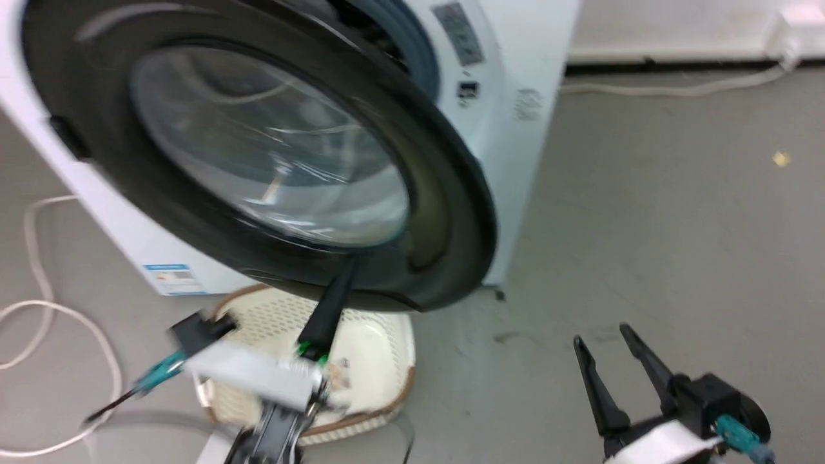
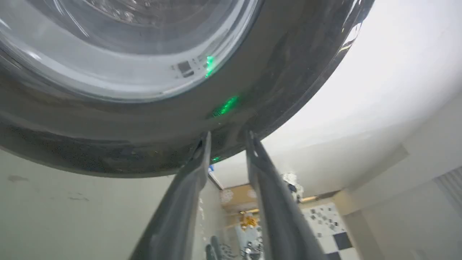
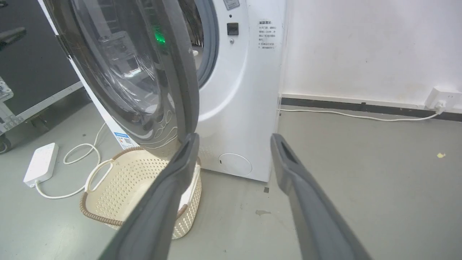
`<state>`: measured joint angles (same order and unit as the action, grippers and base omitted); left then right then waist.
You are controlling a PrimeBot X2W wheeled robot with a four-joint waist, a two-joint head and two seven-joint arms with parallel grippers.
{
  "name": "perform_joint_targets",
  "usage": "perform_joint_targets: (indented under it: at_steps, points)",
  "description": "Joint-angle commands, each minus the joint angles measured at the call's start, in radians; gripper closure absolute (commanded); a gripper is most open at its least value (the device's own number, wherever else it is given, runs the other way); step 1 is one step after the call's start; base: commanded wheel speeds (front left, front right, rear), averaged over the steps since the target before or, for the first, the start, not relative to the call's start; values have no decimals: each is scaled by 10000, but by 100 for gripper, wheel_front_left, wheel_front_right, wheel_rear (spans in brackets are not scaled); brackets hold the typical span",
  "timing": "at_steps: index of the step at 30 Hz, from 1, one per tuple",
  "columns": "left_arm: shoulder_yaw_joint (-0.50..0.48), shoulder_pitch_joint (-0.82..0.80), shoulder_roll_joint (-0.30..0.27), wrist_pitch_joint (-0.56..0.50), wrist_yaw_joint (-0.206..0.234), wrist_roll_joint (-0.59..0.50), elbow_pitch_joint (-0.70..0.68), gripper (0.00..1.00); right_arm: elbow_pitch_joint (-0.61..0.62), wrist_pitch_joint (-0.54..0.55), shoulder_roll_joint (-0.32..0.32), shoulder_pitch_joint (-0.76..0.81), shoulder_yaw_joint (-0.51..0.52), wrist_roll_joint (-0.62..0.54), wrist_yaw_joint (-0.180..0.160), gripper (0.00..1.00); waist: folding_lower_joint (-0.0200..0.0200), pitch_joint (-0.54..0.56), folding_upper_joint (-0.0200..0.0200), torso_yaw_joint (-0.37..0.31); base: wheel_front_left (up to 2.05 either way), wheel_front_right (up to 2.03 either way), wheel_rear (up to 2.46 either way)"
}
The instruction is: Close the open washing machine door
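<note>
Lying on the grey floor at far left are one white power strip and its looped cord. Next comes one cream basket, standing under the door. That single door, black-rimmed with a glass bowl, hangs open from the left side of the one washer, swung well out from the drum mouth. The left gripper reaches up over the basket; its two fingers stand a narrow gap apart with nothing between them, tips against the door's lower rim. One round flap sits low on the washer's front. Further right, the right gripper hovers above the floor, well apart from the door, its two fingers spread wide and holding nothing. At far right sits one wall socket, with one cable running from it along the floor toward the washer.
</note>
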<state>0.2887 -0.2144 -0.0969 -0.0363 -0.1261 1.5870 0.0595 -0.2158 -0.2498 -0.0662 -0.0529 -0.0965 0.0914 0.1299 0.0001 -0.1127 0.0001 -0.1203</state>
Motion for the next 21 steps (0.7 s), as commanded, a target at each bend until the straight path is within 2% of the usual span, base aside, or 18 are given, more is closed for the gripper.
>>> perform_joint_targets:
  at_steps: [1, 4, 6, 8, 10, 14, 16, 19, 21]
  points:
    - [205, 542, -659, 659, -45, -1363, -398, 0, 127, -83, -90, 296, 13, 131, 8, 0, -1, 597, -1, 691, 0, 0, 0]
    - [911, 1037, -1820, 2104, -45, -3931, -594, 0, 346, -94, -149, 548, 11, 368, 8, 0, -1, 875, -1, 1151, 0, 0, 0]
    - [1265, 1228, -2496, 2706, -45, -5666, -271, 0, 483, -98, -209, 673, -13, 412, 8, 0, -1, 1019, -1, 1419, 0, 0, 0]
    - [1214, 1365, -2802, 2928, 117, -7366, 132, 0, 610, -101, -227, 761, -48, 433, 8, 0, -1, 1130, -1, 1637, 0, 0, 0]
    - [782, 1521, -2646, 2969, 415, -8719, 30, 0, 730, -103, -218, 829, -93, 426, 8, 0, -1, 1191, -1, 1797, 0, 0, 0]
    - [-359, 2272, -1756, 2977, 758, -10752, -689, 0, 890, -106, -226, 968, -237, 196, 8, 0, -1, 1256, -1, 2001, 0, 0, 0]
    - [-743, 2649, -1487, 2978, 949, -11826, -854, 0, 917, -108, -195, 1036, -277, 93, 8, 0, -1, 1265, -1, 2044, 0, 0, 0]
    - [-811, 2975, -1356, 2979, 1180, -13478, -867, 0, 929, -110, -125, 1131, -267, -8, 8, 0, -1, 1260, -1, 2086, 0, 0, 0]
    - [-864, 3082, -1147, 2979, 1309, -14077, -925, 0, 906, -112, -72, 1201, -258, -75, 8, 0, -1, 1264, -1, 2106, 0, 0, 0]
